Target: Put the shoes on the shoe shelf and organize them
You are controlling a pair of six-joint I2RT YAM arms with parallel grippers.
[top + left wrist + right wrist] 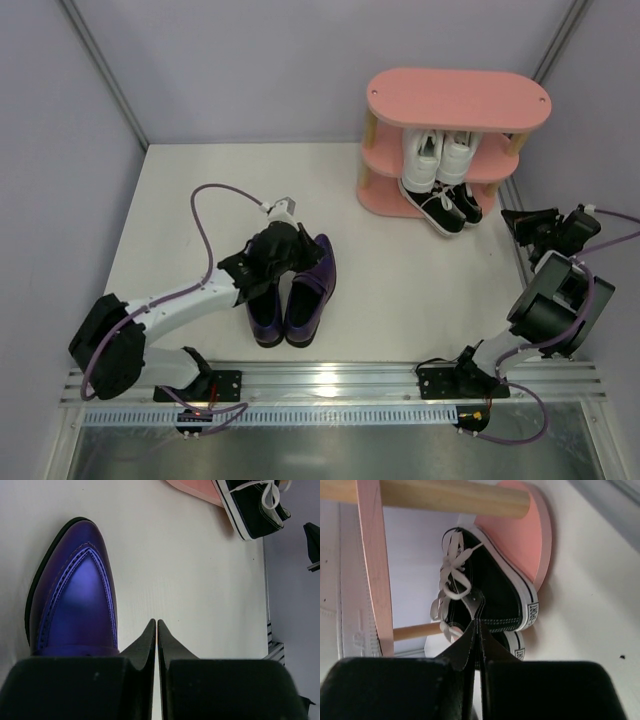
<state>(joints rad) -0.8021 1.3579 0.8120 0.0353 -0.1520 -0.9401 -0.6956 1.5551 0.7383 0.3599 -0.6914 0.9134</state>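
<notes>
Loafers point(293, 290) — the glossy purple pair — sit side by side on the surface point(400, 270), well apart from the shoe shelf point(460, 100). They look stiff and slippery, so I'd pinch the heel collar, not the toe. The left fingers point(145, 645) hover by them, pressed together on nothing; the right fingers point(467, 645), likewise closed, sit beside the shelf. White sneakers point(440, 155) and black sneakers point(445, 208) fill the lower tiers — only the top board looks free.

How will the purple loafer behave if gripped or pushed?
The purple loafer has a glossy upper, so a pinch there may slip. Its toe holds a crisp shape, so it is probably stiff. It sits flat on its sole on the table, so a push should slide it, not tip it.
</notes>
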